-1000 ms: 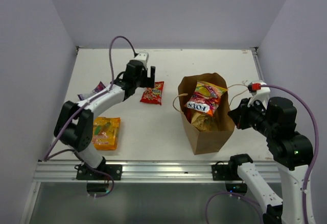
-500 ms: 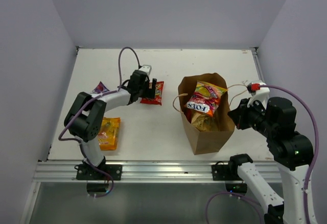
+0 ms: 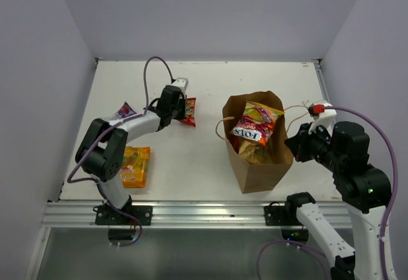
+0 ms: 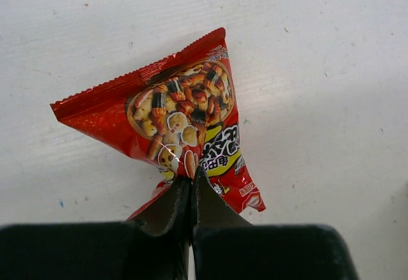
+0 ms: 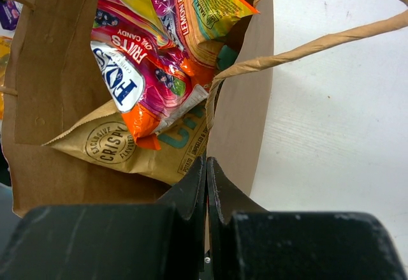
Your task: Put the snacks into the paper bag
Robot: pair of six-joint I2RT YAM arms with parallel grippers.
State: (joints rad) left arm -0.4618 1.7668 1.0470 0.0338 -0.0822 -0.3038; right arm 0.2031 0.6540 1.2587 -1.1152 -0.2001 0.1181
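Observation:
My left gripper point(image 4: 192, 173) is shut on the near edge of a small red snack packet point(image 4: 185, 108), which lies crumpled on the white table at the back left point(image 3: 189, 111). The brown paper bag point(image 3: 258, 168) stands upright at centre right. Inside it are a multicoloured packet point(image 5: 146, 57) and a tan packet point(image 5: 121, 143). At the bag's right rim, my right gripper point(image 5: 206, 161) is shut on the bag wall point(image 5: 245, 101). An orange-yellow packet point(image 3: 133, 166) and a purple packet point(image 3: 124, 110) lie on the table by the left arm.
The bag's twine handles point(image 5: 319, 44) loop out over the table on either side. Grey walls close in the table point(image 3: 210, 159) on three sides. A metal rail point(image 3: 204, 213) runs along the near edge.
My left gripper came down onto the small red packet and closed on it, and the packet bunched up and shifted slightly left. The right arm and the bag have not moved.

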